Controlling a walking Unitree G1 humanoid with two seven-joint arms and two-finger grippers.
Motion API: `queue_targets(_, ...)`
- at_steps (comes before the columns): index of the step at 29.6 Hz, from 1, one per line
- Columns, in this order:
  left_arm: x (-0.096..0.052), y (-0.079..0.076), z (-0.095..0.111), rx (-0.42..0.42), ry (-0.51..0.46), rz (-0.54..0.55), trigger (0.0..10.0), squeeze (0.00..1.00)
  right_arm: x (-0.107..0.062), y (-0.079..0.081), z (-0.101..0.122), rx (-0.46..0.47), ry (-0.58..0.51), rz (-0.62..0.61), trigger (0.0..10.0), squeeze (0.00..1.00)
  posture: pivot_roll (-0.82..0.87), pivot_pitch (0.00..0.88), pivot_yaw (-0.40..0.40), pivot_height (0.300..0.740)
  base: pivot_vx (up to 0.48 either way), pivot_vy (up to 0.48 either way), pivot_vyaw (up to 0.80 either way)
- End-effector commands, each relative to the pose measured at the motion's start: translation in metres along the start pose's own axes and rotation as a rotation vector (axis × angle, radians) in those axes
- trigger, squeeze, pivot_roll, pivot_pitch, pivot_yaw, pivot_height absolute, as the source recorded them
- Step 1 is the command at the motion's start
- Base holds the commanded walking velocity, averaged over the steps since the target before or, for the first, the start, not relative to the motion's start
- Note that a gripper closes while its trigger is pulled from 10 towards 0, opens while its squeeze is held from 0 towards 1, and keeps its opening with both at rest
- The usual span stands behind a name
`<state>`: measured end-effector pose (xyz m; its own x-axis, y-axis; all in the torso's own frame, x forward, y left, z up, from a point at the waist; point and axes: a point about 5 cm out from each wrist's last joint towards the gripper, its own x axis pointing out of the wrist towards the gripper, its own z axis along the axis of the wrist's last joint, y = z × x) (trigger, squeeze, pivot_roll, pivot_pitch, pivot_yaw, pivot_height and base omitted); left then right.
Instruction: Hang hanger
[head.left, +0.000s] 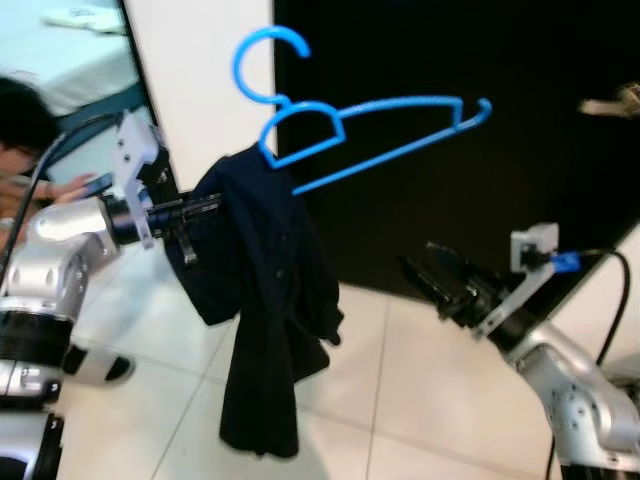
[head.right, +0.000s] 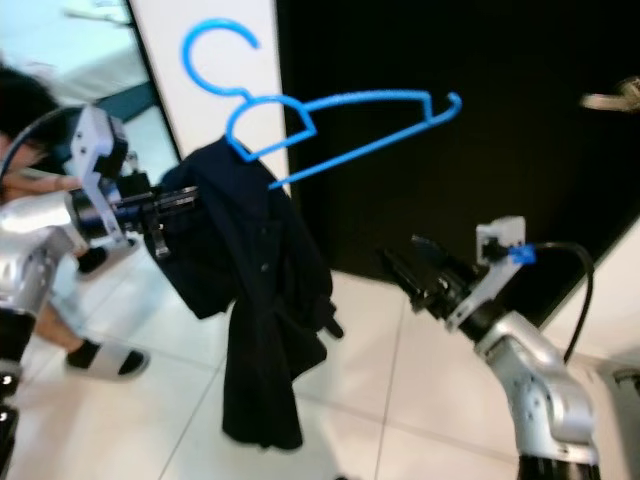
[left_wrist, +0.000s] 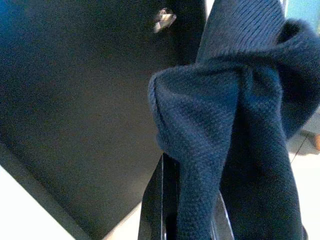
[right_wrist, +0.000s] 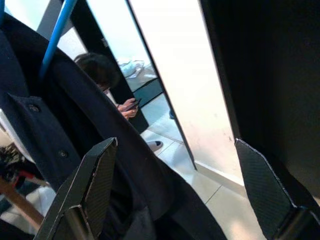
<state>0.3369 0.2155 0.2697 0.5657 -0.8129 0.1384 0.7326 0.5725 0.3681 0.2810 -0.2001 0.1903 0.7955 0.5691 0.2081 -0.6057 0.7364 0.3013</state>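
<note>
A blue plastic hanger (head.left: 385, 125) tilts in the air, its hook (head.left: 262, 62) pointing up. One end is buried in a dark navy garment (head.left: 265, 310) that hangs down towards the floor. My left gripper (head.left: 205, 210) reaches in from the left and is shut on the garment's bunched top, where the hanger end sits. In the left wrist view the knit cloth (left_wrist: 235, 130) drapes over the narrow black fingers (left_wrist: 159, 200). My right gripper (head.left: 418, 268) is open, lower right of the garment and apart from it, with its fingers (right_wrist: 95, 185) spread wide and holding nothing.
Behind the hanger stands a black door (head.left: 520, 190) with a metal handle (head.left: 612, 103). To its left is a white wall strip (head.left: 200, 80). A person (head.left: 25, 125) sits at the far left with a phone, a sandalled foot (head.right: 100, 357) on the white tile floor (head.left: 410, 380).
</note>
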Motion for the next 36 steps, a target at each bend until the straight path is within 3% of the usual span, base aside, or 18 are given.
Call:
queue_targets(1, 0.001, -0.003, 0.012, 0.025, -0.055, -0.031, 10.0, 0.00, -0.002, 0.000, 0.009, 0.019, -0.040, -0.001, 10.0, 0.00, 0.05, 0.108, -0.006, 0.740, 0.000, 0.000, -0.76)
queue_targets(7, 0.006, -0.013, 0.008, 0.015, -0.041, -0.074, 10.0, 0.00, 0.004, 0.003, 0.005, 0.057, -0.043, -0.040, 10.0, 0.00, 0.05, 0.110, -0.004, 0.740, 0.000, 0.000, -0.76)
queue_targets(8, 0.010, -0.020, -0.001, 0.001, -0.027, -0.055, 10.0, 0.00, 0.004, 0.006, -0.006, 0.068, -0.008, -0.079, 10.0, 0.00, 0.02, 0.115, 0.000, 0.740, 0.000, 0.000, -0.76)
queue_targets(10, 0.010, -0.020, -0.001, 0.001, -0.027, -0.055, 10.0, 0.00, 0.004, 0.006, -0.006, 0.068, -0.008, -0.079, 10.0, 0.00, 0.02, 0.115, 0.000, 0.740, 0.000, 0.000, -0.76)
queue_targets(11, 0.014, -0.028, -0.011, -0.034, -0.022, 0.005, 10.0, 0.00, 0.002, 0.011, -0.018, 0.076, 0.028, -0.112, 10.0, 0.00, 0.01, 0.120, -0.003, 0.740, 0.000, 0.000, -0.76)
queue_targets(13, 0.014, -0.028, -0.011, -0.034, -0.022, 0.005, 10.0, 0.00, 0.002, 0.011, -0.018, 0.076, 0.028, -0.112, 10.0, 0.00, 0.01, 0.120, -0.003, 0.740, 0.000, 0.000, -0.76)
queue_targets(14, 0.017, -0.042, -0.028, -0.103, -0.026, 0.100, 10.0, 0.00, -0.005, 0.017, -0.030, 0.078, 0.064, -0.152, 10.0, 0.00, -0.02, 0.118, -0.005, 0.740, 0.000, 0.000, -0.76)
queue_targets(15, 0.017, -0.042, -0.028, -0.103, -0.026, 0.100, 10.0, 0.00, -0.005, 0.017, -0.030, 0.078, 0.064, -0.152, 10.0, 0.00, -0.02, 0.118, -0.005, 0.740, 0.000, 0.000, -0.76)
queue_targets(17, 0.018, -0.083, -0.056, -0.234, -0.010, 0.249, 10.0, 0.00, -0.014, 0.032, -0.040, 0.090, 0.086, -0.190, 10.0, 0.00, -0.03, 0.113, -0.017, 0.740, 0.000, 0.000, -0.76)
queue_targets(19, 0.016, -0.114, -0.069, -0.310, 0.007, 0.310, 10.0, 0.00, -0.017, 0.040, -0.042, 0.084, 0.090, -0.207, 10.0, 0.00, -0.03, 0.113, -0.024, 0.740, 0.000, 0.000, -0.76)
queue_targets(24, 0.013, -0.134, -0.077, -0.359, 0.021, 0.349, 10.0, 0.00, -0.021, 0.042, -0.049, 0.056, 0.123, -0.233, 10.0, 0.00, -0.03, 0.114, -0.033, 0.740, 0.000, 0.000, -0.76)
queue_targets(27, 0.011, -0.161, -0.085, -0.425, 0.046, 0.343, 10.0, 0.00, -0.030, 0.037, -0.058, 0.059, 0.138, -0.331, 10.0, 0.00, -0.02, 0.117, -0.036, 0.740, 0.000, 0.000, -0.76)
queue_targets(31, 0.014, -0.170, -0.087, -0.421, 0.059, 0.322, 10.0, 0.00, -0.033, 0.035, -0.059, 0.058, 0.138, -0.367, 10.0, 0.00, -0.03, 0.117, -0.034, 0.740, 0.000, 0.000, -0.76)
queue_targets(36, 0.017, -0.169, -0.085, -0.408, 0.058, 0.329, 10.0, 0.00, -0.035, 0.036, -0.060, 0.057, 0.148, -0.373, 10.0, 0.00, -0.04, 0.115, -0.029, 0.740, 0.000, 0.000, -0.76)
